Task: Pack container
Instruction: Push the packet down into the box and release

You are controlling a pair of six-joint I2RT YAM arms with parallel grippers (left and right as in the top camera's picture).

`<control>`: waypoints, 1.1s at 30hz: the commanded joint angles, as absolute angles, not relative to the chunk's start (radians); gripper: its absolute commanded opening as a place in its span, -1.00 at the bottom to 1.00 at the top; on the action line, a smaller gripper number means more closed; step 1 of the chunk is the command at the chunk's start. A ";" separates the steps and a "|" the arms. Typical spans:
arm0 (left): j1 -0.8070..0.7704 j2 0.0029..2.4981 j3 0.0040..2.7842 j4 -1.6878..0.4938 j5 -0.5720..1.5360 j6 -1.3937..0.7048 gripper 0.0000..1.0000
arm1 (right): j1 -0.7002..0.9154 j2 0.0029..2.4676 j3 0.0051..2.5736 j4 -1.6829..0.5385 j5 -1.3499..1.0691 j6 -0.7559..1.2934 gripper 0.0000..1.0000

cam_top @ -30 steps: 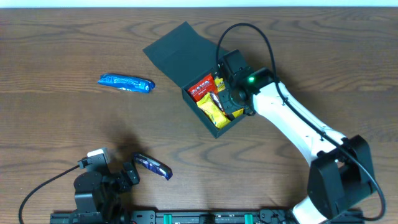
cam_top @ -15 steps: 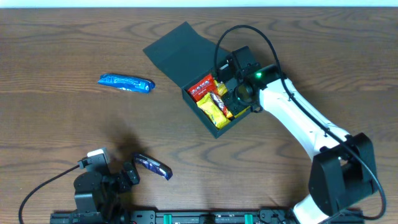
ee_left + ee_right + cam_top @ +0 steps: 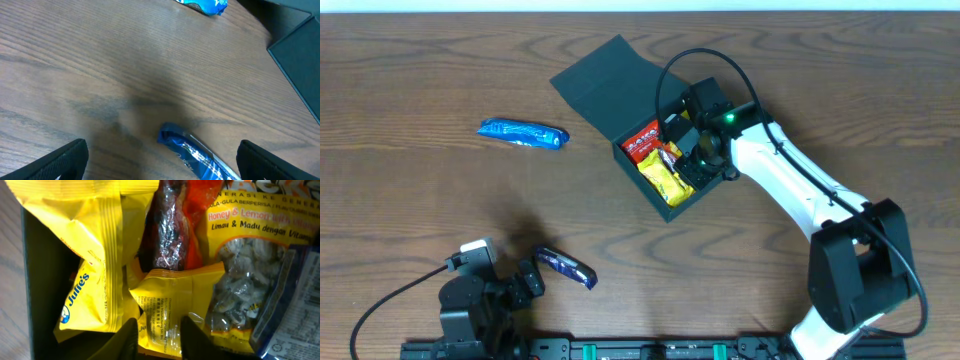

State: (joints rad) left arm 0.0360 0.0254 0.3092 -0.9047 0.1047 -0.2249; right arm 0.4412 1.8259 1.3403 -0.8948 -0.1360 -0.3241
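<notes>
The dark teal container stands open at the table's back centre, its flap lid laid out to the upper left. Red and yellow snack packets fill it. My right gripper is down inside the container. In the right wrist view the right gripper has its jaws a narrow gap apart over a small yellow packet, which lies flat beneath them, unpinched. My left gripper rests wide open near the front edge, a dark blue packet lying on the table beyond and below its fingers.
A light blue packet lies alone on the wood at the left. Inside the container are a yellow Julie's packet, a dark red wrapper and a honey-lemon candy bag.
My right gripper has moved a little lower, and its jaws have narrowed slightly. The left arm and both blue packets have not moved.
</notes>
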 commanded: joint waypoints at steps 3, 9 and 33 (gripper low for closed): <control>0.039 0.024 0.293 -0.964 0.102 -0.217 0.91 | 0.433 1.808 1.363 -0.933 -0.135 -0.310 -0.74; 0.039 0.024 0.293 -0.964 0.102 -0.217 0.91 | 0.433 1.804 1.363 -0.953 -0.184 -0.274 -0.96; 0.039 0.024 0.293 -0.964 0.102 -0.217 0.91 | 0.429 1.854 1.357 -0.907 -0.222 -0.279 -0.97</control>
